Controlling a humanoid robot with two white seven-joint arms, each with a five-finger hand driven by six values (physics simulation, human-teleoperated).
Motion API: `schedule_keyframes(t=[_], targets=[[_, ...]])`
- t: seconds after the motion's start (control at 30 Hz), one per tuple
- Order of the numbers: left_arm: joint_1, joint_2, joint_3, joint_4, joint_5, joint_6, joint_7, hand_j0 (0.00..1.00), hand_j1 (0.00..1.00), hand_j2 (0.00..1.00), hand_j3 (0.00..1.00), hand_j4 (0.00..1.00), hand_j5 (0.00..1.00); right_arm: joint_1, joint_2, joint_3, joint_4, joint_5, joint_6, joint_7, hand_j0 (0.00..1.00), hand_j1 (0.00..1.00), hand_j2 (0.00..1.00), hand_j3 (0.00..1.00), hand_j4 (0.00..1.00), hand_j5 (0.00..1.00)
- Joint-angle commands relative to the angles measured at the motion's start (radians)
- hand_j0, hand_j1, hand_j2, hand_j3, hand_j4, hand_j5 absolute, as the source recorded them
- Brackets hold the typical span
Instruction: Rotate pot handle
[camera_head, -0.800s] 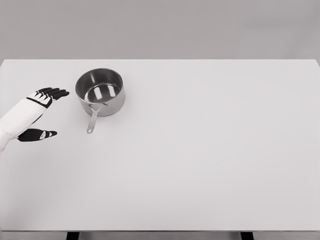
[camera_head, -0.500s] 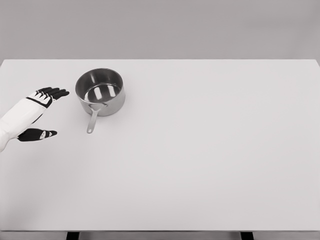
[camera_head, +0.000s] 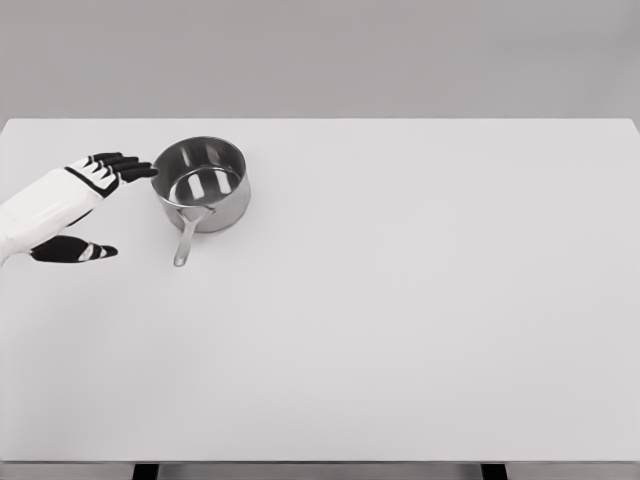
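Note:
A small steel pot (camera_head: 201, 183) stands upright on the white table (camera_head: 400, 300), at the back left. Its straight metal handle (camera_head: 185, 242) points toward me, slightly to the left. My left hand (camera_head: 108, 205) is just left of the pot, open, with its black fingers (camera_head: 128, 166) stretched toward the pot's left rim and the thumb (camera_head: 75, 250) spread low. The fingertips reach the rim's edge; I cannot tell whether they touch. The hand holds nothing. My right arm does not show.
The table's far edge runs just behind the pot, against a plain grey wall. Two dark table legs (camera_head: 146, 471) show at the bottom edge.
My left hand has moved up and to the right, closing the gap to the pot's left rim. The pot and its handle have not moved.

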Motion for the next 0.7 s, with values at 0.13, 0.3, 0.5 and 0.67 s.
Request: schedule_keyframes(t=[0.13, 0.3, 0.5, 0.67], targets=[[-0.064, 0.003, -0.030, -0.063, 0.038, 0.003, -0.010, 1.00, 1.00, 1.00, 1.00, 1.00, 1.00, 0.000, 0.000, 0.001, 0.001, 0.000, 0.000, 0.000, 1.00, 1.00, 1.00, 1.00, 1.00, 1.00], [-0.186, 0.000, -0.156, -0.065, 0.032, 0.003, -0.010, 1.00, 1.00, 1.00, 1.00, 1.00, 1.00, 0.000, 0.000, 0.001, 0.001, 0.000, 0.000, 0.000, 1.00, 1.00, 1.00, 1.00, 1.00, 1.00], [-0.229, 0.000, -0.295, -0.065, 0.018, 0.003, -0.010, 1.00, 1.00, 1.00, 1.00, 1.00, 1.00, 0.000, 0.000, -0.001, 0.001, 0.000, 0.000, 0.000, 1.00, 1.00, 1.00, 1.00, 1.00, 1.00], [-0.265, 0.006, -0.430, -0.067, 0.009, 0.003, -0.010, 1.00, 1.00, 1.00, 1.00, 1.00, 1.00, 0.000, 0.000, -0.001, 0.001, 0.000, 0.000, 0.000, 1.00, 1.00, 1.00, 1.00, 1.00, 1.00]])
